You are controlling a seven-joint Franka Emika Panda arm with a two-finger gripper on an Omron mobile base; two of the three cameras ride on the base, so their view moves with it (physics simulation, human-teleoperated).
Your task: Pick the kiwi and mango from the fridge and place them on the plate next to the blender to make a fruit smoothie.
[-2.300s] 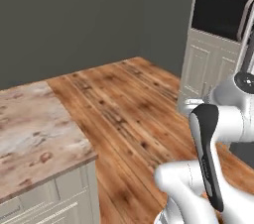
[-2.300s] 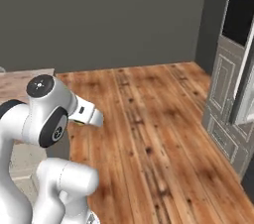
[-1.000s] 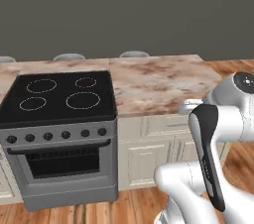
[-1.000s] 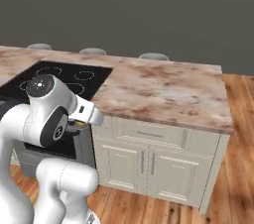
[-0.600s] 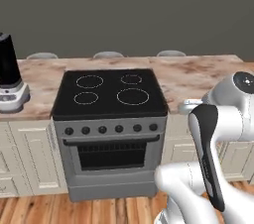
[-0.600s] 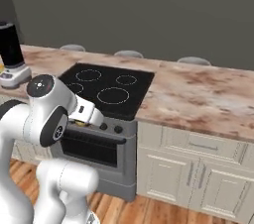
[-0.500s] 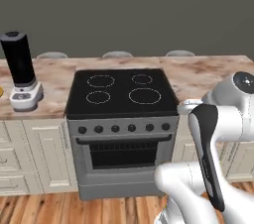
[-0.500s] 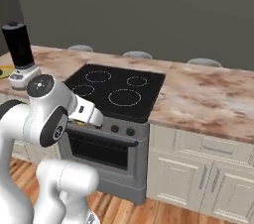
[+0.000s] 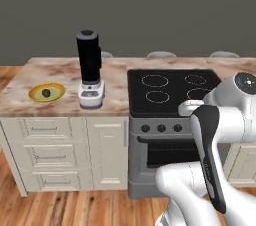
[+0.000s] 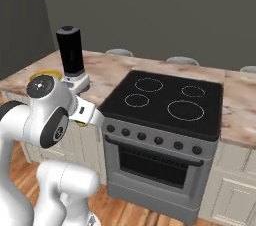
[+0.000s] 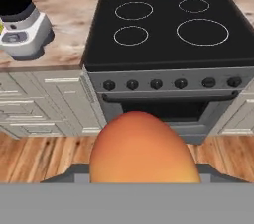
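An orange-yellow mango (image 11: pixel 144 146) with a reddish blush sits low in the hand view, right in front of the camera, and my gripper (image 11: pixel 144 174) is shut on it, its fingertips showing on either side of the fruit. On the counter's left end stands the blender (image 9: pixel 90 70), also in the right base view (image 10: pixel 71 52) and at the hand view's upper left (image 11: pixel 20 17). Left of it lies the yellow-rimmed plate (image 9: pixel 59 90), with the dark kiwi (image 9: pixel 46 92) resting on it. A sliver of the plate (image 10: pixel 40 75) peeks past my shoulder. The fridge is out of view.
A black cooktop (image 9: pixel 170 87) over a grey oven (image 10: pixel 155 165) is set into the marble counter (image 9: pixel 55 72), right of the blender. Cream cabinets (image 9: pixel 55 150) run below, on a wooden floor (image 11: pixel 44 156). Stool backs (image 9: pixel 161 55) show beyond the counter.
The whole picture has shifted as the base moved: the floor and oven wall gave way to the counter, and the stove slid right as blender and plate came in. The arm's pose is unchanged.
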